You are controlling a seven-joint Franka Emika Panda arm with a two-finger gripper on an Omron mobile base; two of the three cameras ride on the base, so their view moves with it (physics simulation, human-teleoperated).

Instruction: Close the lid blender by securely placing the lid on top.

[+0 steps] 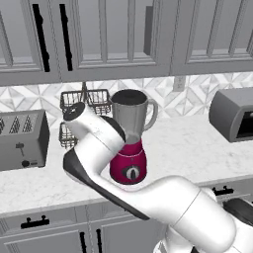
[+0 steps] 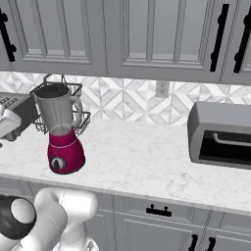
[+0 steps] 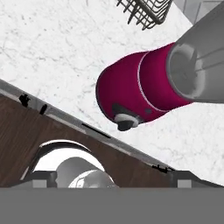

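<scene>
This is a home kitchen. Grey panelled wall cupboards (image 2: 147, 39) with black handles hang above a patterned tile backsplash (image 2: 137, 100) with a wall socket (image 2: 162, 88). A white marble countertop (image 2: 147, 157) tops grey base cabinets (image 2: 157, 220) and carries a toaster (image 1: 22, 138), a magenta-based blender (image 2: 62, 130), a wire basket (image 1: 86, 101) and a grey toaster oven (image 2: 220, 135).

The blender (image 1: 130, 143) is stood upright on the white marble counter (image 1: 188, 143), magenta base with dark dial below a clear grey handled jar whose mouth is covered by a dark lid (image 1: 129, 97).
</scene>
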